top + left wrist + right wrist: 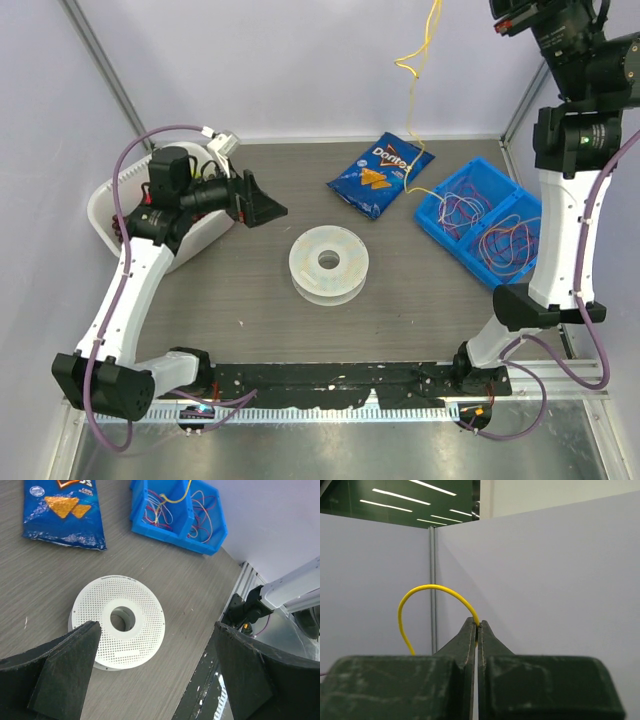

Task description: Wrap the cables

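High up near the back wall, my right gripper (478,625) is shut on a yellow cable (427,588), which arches left from the fingertips. In the top view the gripper is out of frame. The yellow cable (410,100) hangs down from the upper edge into the blue bin (430,222), where more thin cables (505,245) lie in loose loops, red, purple and white. My left gripper (262,205) is open and empty, up and left of the white spool (305,262). In the left wrist view it (156,627) looks down at the spool (100,600) and the bin's cables (200,515).
A blue Doritos bag (378,172) lies flat behind the spool, left of the bin, and shows in the left wrist view as the bag (62,515). A white basket (105,205) sits at the table's left edge under my left arm. The blue bin (165,532) has two compartments.
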You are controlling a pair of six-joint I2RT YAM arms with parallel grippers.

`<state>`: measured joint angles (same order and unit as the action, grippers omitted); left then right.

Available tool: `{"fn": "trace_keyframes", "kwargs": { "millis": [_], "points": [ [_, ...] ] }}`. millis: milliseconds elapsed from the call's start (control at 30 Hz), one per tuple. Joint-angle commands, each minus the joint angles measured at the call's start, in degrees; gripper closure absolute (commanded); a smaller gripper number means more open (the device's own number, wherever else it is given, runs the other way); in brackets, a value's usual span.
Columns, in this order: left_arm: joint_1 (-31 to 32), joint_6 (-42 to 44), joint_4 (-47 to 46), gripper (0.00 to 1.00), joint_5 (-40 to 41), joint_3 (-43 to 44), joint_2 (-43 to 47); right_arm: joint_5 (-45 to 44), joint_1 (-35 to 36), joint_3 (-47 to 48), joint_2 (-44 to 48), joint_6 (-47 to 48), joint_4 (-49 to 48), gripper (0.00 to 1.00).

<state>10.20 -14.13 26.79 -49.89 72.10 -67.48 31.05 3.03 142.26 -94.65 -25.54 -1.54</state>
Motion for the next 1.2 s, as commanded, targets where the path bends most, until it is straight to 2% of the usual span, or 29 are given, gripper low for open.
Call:
{"fn": "trace_keyframes", "kwargs": {
  "millis": [0, 233, 367, 600, 867, 1000, 1067, 1167],
  "points": [
    [0.6, -4.2, -9.3, 0.0, -2.7, -0.2, 1.2, -1.1, 4.6, 2.8, -0.7, 2.0, -1.4, 0.99],
    [1.0, -6.5, -13.3, 0.0, -2.9, 0.3, 2.3, 0.1, 10.0, -4.0, 0.0, -2.1, -3.4, 0.99],
    [1.1, -6.2, -13.6, 0.0, -2.9, 0.2, 2.6, -1.8, 11.4, 0.7, -2.3, -2.7, -3.9, 0.99],
    [1.1, -6.0, -13.9, 0.0, -3.0, -0.4, 2.8, -6.2, 13.6, 4.2, -2.4, -4.3, -11.6, 0.99],
    [1.1, -6.1, -14.4, 0.01, -3.1, -0.5, 2.7, -12.5, 15.2, 7.2, -0.2, 5.8, -15.6, 0.99],
    [1.4, -6.0, -14.7, 0.0, -3.1, -0.6, 2.4, -12.2, 15.2, 5.9, 1.0, 10.4, -18.2, 0.99],
    [1.8, -5.8, -15.2, 0.0, -2.8, -0.9, 2.2, -10.6, 15.2, 4.3, 2.2, 12.8, -17.4, 0.99],
    [3.7, -4.6, -15.5, 0.0, -2.1, -1.3, 1.3, -10.9, 15.2, -5.9, 7.2, 16.2, -15.4, 0.99]
  ]
}}
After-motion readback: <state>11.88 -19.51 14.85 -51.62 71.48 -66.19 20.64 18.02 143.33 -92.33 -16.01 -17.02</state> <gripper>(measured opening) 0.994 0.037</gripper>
